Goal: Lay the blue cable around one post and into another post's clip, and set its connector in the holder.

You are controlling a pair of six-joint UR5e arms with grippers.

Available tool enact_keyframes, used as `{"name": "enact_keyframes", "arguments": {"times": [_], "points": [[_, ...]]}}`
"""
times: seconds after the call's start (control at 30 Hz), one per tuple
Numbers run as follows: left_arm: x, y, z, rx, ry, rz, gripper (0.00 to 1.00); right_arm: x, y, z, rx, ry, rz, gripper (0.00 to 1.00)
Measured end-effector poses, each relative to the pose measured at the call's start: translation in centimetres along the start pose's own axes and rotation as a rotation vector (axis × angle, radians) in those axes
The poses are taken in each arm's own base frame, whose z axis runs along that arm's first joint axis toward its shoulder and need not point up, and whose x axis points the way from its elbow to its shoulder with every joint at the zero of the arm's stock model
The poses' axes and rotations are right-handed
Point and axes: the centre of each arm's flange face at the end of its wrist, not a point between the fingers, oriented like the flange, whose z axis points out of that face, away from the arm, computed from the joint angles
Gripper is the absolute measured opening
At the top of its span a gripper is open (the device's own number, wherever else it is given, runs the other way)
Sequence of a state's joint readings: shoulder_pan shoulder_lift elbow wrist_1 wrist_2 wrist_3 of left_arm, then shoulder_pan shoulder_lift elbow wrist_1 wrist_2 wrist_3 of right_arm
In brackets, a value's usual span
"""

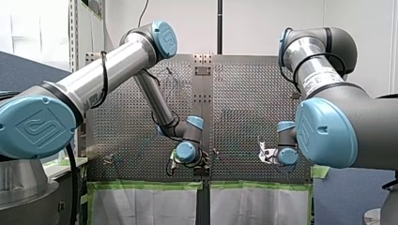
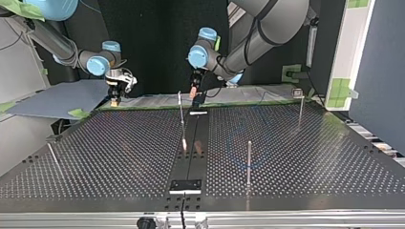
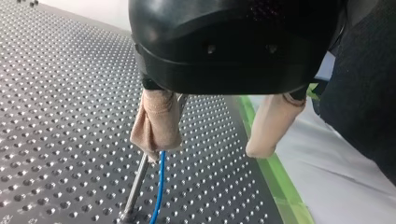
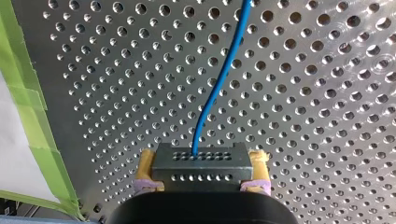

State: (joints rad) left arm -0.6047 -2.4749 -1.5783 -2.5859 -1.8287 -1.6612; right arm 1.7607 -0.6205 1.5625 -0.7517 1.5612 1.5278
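In the right wrist view my right gripper (image 4: 201, 164) is shut on a grey connector block (image 4: 201, 161), with yellow pads (image 4: 147, 170) on both its sides. The blue cable (image 4: 219, 79) leaves the block and runs ahead over the perforated plate. In the left wrist view my left gripper (image 3: 208, 151) stands open, with nothing between its beige pads (image 3: 156, 121). Under one pad the blue cable (image 3: 160, 186) drops beside a thin metal post (image 3: 135, 186), whose top is hidden. In the top view my right gripper (image 2: 116, 93) is at the far left edge and my left gripper (image 2: 195, 93) near the far middle.
Thin posts stand on the plate (image 2: 119, 143): one by my left gripper (image 2: 181, 112), one at the near right (image 2: 249, 162), one at the far right (image 2: 301, 109) and one at the left (image 2: 52, 155). A black holder block (image 2: 186, 185) sits at the near edge. Green tape (image 3: 275, 186) lines the plate's border.
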Motion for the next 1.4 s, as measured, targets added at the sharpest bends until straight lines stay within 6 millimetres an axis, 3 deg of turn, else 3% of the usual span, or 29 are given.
{"name": "enact_keyframes", "arguments": {"times": [0.27, 0.87, 1.1, 1.4], "points": [[-0.8, 0.0, 0.0, 0.007, -0.011, -0.004, 1.0, -0.1, -0.1, 0.0, 0.012, -0.001, 0.001, 0.0], [-5.5, -0.9, -1.2, -0.011, -0.084, -0.02, 1.0, -0.3, -0.1, 0.0, 0.015, -0.004, 0.004, 0.0], [-5.8, -1.3, -1.3, 0.012, -0.089, -0.021, 1.0, -0.4, -0.2, 0.0, 0.015, -0.005, 0.003, 0.0], [-5.9, -3.2, -1.6, 0.11, -0.109, -0.013, 1.0, -0.5, -0.2, -0.1, 0.015, -0.008, 0.004, 0.0]]}}
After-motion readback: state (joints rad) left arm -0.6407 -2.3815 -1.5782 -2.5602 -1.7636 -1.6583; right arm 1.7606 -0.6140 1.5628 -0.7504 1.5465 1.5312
